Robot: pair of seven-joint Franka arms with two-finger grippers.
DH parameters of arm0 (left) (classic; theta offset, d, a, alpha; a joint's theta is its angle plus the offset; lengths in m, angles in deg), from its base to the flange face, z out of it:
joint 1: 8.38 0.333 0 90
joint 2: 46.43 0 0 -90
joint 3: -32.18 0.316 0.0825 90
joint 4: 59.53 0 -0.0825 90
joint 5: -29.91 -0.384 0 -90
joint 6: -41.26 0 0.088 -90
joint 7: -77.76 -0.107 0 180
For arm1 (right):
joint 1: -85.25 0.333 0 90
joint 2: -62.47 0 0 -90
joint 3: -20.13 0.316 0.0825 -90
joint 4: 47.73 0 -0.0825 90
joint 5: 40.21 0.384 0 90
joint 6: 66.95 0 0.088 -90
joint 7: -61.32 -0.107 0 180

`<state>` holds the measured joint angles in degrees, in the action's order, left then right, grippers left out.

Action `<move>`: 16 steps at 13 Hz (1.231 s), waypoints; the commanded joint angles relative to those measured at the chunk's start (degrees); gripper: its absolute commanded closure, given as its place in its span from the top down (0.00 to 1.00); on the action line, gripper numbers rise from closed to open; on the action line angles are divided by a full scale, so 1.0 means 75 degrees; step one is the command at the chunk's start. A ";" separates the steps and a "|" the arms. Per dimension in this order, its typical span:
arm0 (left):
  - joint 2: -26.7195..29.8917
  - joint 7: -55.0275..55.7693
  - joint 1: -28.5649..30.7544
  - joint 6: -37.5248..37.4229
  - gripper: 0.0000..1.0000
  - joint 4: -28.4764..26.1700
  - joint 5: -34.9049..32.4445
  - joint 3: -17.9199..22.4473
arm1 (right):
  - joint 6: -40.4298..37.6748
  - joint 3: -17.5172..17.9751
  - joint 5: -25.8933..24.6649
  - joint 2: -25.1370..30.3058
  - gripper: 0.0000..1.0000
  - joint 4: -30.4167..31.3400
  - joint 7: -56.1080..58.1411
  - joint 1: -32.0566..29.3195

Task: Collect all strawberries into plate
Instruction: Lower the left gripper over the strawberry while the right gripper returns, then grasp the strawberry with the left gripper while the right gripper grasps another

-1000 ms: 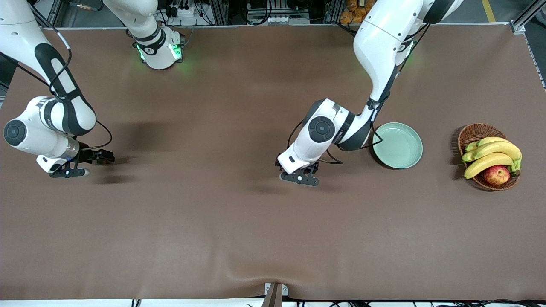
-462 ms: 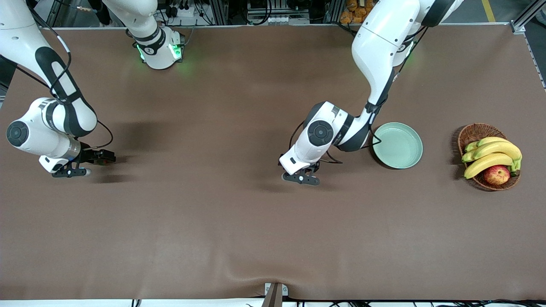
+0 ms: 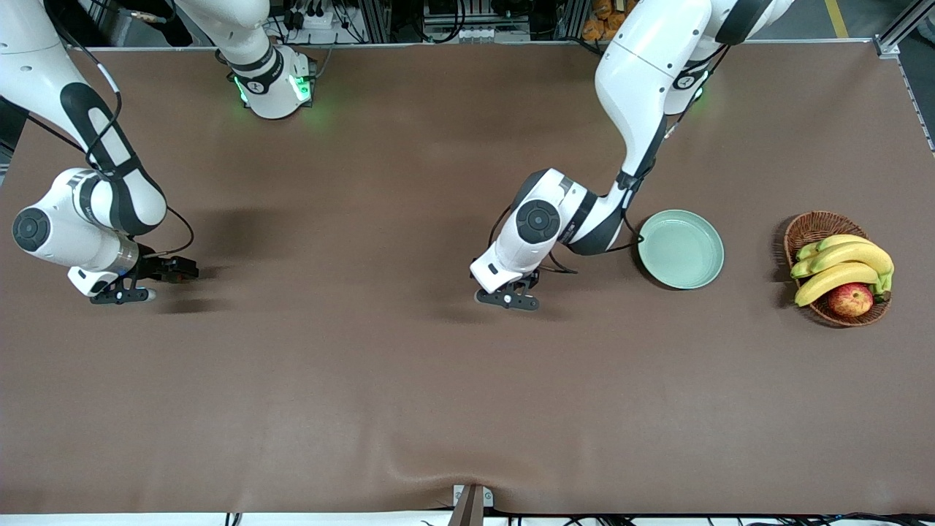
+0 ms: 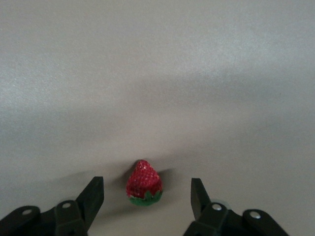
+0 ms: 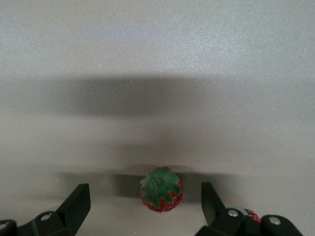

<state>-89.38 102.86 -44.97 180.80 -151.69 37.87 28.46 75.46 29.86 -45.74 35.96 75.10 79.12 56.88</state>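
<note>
Left jaws (image 4: 147, 196) open astride a strawberry (image 4: 143, 183), right jaws (image 5: 145, 201) open astride another berry (image 5: 161, 190), no readable writing.

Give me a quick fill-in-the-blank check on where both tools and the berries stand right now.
1. The strawberry in the left wrist view lies between the fingers of the left tool, whose jaws are ____.
2. The plate holds ____ strawberries.
3. The strawberry between the open fingers of the right tool has a leafy top coloured ____.
4. The apple sits in the ____.

Missing words: open; no; green; basket
</note>
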 commanded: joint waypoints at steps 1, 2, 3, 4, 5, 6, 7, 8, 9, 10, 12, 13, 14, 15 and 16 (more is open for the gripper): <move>0.0008 0.0146 -0.0066 -0.0032 0.75 -0.0063 -0.0018 0.0051 | 0.0185 0.0144 -0.0189 0.0006 1.00 0.0123 0.0181 -0.0318; -0.0003 0.0145 -0.0066 -0.0032 0.71 -0.0063 -0.0018 0.0051 | 0.0185 0.0156 -0.0189 0.0006 0.72 0.0111 0.0262 -0.0330; -0.0004 0.0145 -0.0077 -0.0032 0.68 -0.0063 -0.0018 0.0051 | 0.0185 0.0156 -0.0189 0.0006 0.41 0.0111 0.0344 -0.0354; -0.0004 0.0145 -0.0077 -0.0032 0.64 -0.0063 -0.0018 0.0051 | 0.0173 0.0156 -0.0189 0.0006 0.17 0.0123 0.0414 -0.0354; -0.0004 0.0134 -0.0077 -0.0032 0.63 -0.0063 -0.0030 0.0063 | 0.0161 0.0156 -0.0189 0.0006 0.00 0.0123 0.0496 -0.0354; -0.0050 0.0134 -0.0077 -0.0032 0.62 -0.0052 -0.0088 0.0063 | 0.0149 0.0156 -0.0189 0.0006 0.00 0.0123 0.0602 -0.0354; -0.0074 0.0145 -0.0077 -0.0032 0.61 -0.0028 -0.0170 0.0063 | 0.0149 0.0156 -0.0189 0.0006 0.00 0.0123 0.0730 -0.0354; -0.0132 0.0145 -0.0077 -0.0020 0.61 0.0007 -0.0206 0.0063 | 0.0138 0.0156 -0.0189 0.0006 0.00 0.0111 0.0755 -0.0354; -0.0156 0.0145 -0.0077 -0.0008 0.59 0.0030 -0.0206 0.0063 | 0.0126 0.0156 -0.0189 0.0030 0.00 0.0111 0.0755 -0.0319; -0.0167 0.0145 -0.0077 0.0003 0.54 0.0031 -0.0218 0.0063 | 0.0103 0.0191 -0.0189 0.0065 0.00 0.0088 0.0767 -0.0296; -0.0179 0.0145 -0.0077 0.0003 0.42 0.0031 -0.0264 0.0063 | 0.0091 0.0296 -0.0177 0.0228 0.00 0.0006 0.0988 -0.0225; -0.0168 0.0145 -0.0077 0.0003 0.32 0.0031 -0.0264 0.0063 | 0.0091 0.0505 -0.0177 0.0322 0.00 -0.0053 0.1163 -0.0237; -0.0133 0.0134 -0.0077 -0.0008 0.21 0.0031 -0.0276 0.0063 | 0.0091 0.0728 -0.0177 0.0392 0.00 -0.0146 0.1293 -0.0248; -0.0086 0.0122 -0.0054 -0.0031 0.14 0.0031 -0.0346 0.0074 | 0.0091 0.0916 -0.0177 0.0486 0.00 -0.0263 0.1503 -0.0237; 0.0007 0.0110 0.0004 -0.0078 0.13 0.0007 -0.0393 0.0075 | 0.0079 0.1219 -0.0165 0.0522 0.00 -0.0426 0.1737 -0.0248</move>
<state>-90.29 102.86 -45.00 180.80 -151.84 36.80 28.59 75.89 35.41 -46.12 37.85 72.78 88.28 55.95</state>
